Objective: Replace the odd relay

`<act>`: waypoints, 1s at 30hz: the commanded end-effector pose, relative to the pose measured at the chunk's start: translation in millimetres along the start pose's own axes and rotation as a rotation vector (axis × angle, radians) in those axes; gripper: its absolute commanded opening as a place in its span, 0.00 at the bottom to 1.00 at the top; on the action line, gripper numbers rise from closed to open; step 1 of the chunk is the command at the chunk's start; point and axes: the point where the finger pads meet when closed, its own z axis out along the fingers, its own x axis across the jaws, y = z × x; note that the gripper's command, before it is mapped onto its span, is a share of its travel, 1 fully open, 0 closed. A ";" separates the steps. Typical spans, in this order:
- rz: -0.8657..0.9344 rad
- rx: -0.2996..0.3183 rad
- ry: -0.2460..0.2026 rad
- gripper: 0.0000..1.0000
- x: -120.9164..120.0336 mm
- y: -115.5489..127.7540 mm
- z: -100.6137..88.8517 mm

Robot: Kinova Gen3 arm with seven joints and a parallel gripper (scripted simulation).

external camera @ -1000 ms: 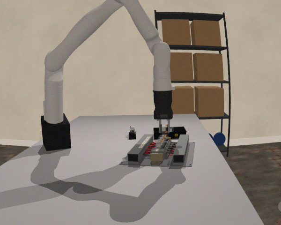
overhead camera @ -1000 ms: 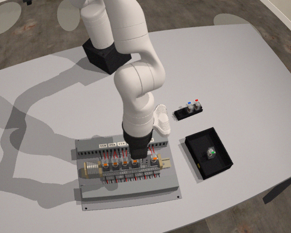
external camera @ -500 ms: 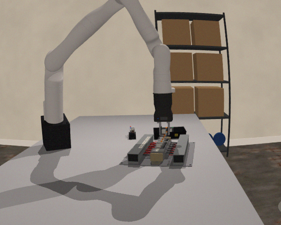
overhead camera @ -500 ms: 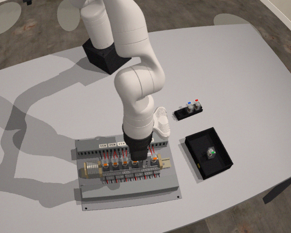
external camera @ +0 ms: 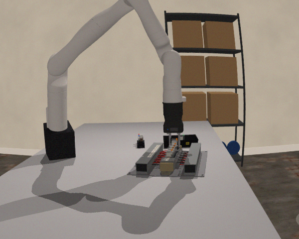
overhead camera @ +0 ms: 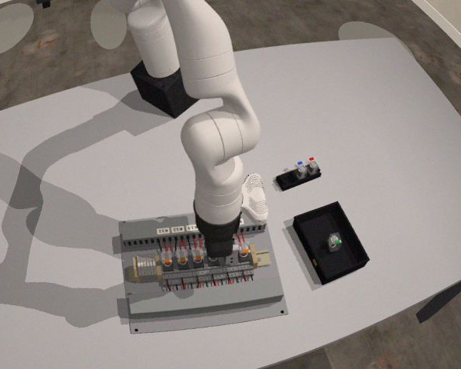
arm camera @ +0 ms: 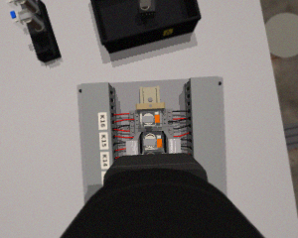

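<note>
Top high overhead, exterior table-level, wrist close above — shared relay panel (overhead camera: 207, 295).
</note>
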 end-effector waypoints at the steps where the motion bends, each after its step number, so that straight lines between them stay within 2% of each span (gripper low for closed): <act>1: 0.000 0.000 0.001 0.00 0.3 0.0 0.4; 12: 0.001 -0.001 -0.002 0.00 -1.6 1.4 5.8; 30: 0.001 -0.001 -0.002 0.00 -1.2 1.2 3.1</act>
